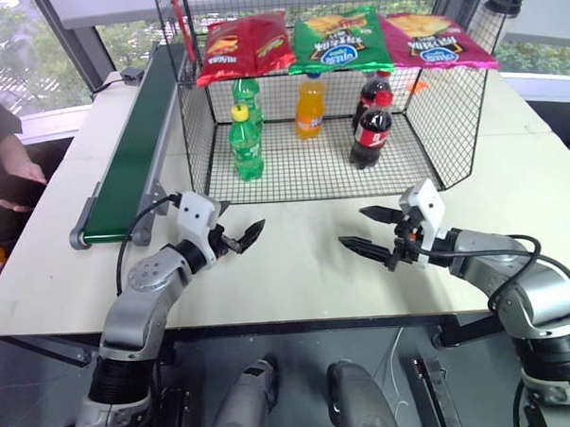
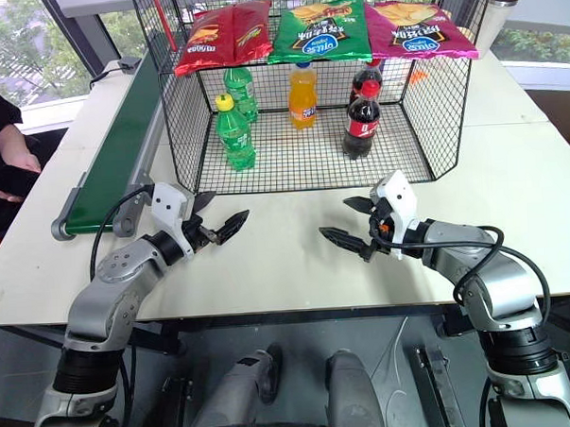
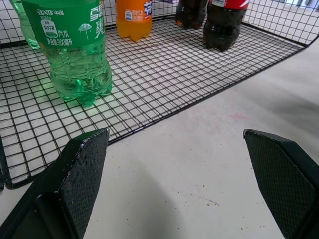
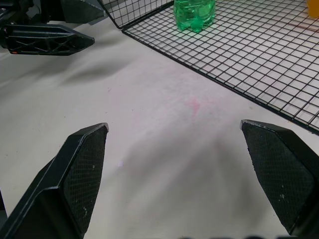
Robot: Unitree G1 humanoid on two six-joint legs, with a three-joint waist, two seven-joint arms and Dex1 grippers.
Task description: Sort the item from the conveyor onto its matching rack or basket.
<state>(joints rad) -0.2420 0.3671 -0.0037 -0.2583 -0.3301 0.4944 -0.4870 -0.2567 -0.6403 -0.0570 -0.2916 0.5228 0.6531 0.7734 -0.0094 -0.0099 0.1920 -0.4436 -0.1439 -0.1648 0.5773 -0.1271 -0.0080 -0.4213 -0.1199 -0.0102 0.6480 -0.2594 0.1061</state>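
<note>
The long dark green conveyor belt lies left of the large black wire-mesh cage. Inside the cage, the small clear orange-soda bottle stands between the green soda bottles on its left and the dark cola bottles on its right.

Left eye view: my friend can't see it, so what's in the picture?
A black wire cage on a white table holds an orange soda bottle, two green bottles and two cola bottles, with snack bags on top. In front, the left gripper and right gripper hover open and empty.
</note>
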